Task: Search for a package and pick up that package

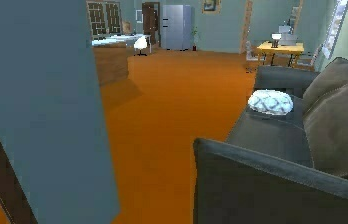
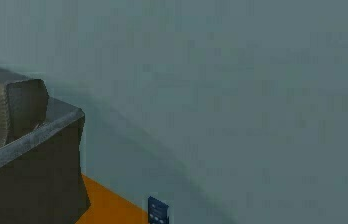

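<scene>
No package can be made out. A dark grey sofa (image 1: 282, 130) takes up the forward view's right, with a pale patterned cushion (image 1: 272, 102) lying on its seat. The sofa's arm and back (image 2: 27, 150) show again at the arm side view's left, against a blue-grey wall (image 2: 232, 90).
A blue-grey wall panel (image 1: 42, 110) stands close at the forward view's left. Orange floor (image 1: 172, 110) runs ahead to a grey fridge (image 1: 178, 27), a counter (image 1: 112, 55) and a white chair (image 1: 141, 44). A yellow table (image 1: 280, 48) stands far right. A small dark object stands at the foot of the wall.
</scene>
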Available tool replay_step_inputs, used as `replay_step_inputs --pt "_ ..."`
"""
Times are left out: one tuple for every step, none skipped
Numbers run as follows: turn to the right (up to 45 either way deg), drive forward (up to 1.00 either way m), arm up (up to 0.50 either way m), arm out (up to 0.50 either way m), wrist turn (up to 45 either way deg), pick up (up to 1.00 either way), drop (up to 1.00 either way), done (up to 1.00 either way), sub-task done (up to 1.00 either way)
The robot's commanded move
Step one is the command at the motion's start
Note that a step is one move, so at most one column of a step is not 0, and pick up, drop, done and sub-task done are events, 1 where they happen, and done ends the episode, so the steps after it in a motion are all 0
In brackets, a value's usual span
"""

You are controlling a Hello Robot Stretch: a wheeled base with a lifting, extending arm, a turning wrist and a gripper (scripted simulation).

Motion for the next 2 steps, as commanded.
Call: replay_step_inputs --pt "0.0 0.0 0.1 0.0 0.0 0.0 0.0 0.0 0.0" --pt "0.0 0.0 0.0 0.0 0.0 0.0 0.0 1.0 0.0"
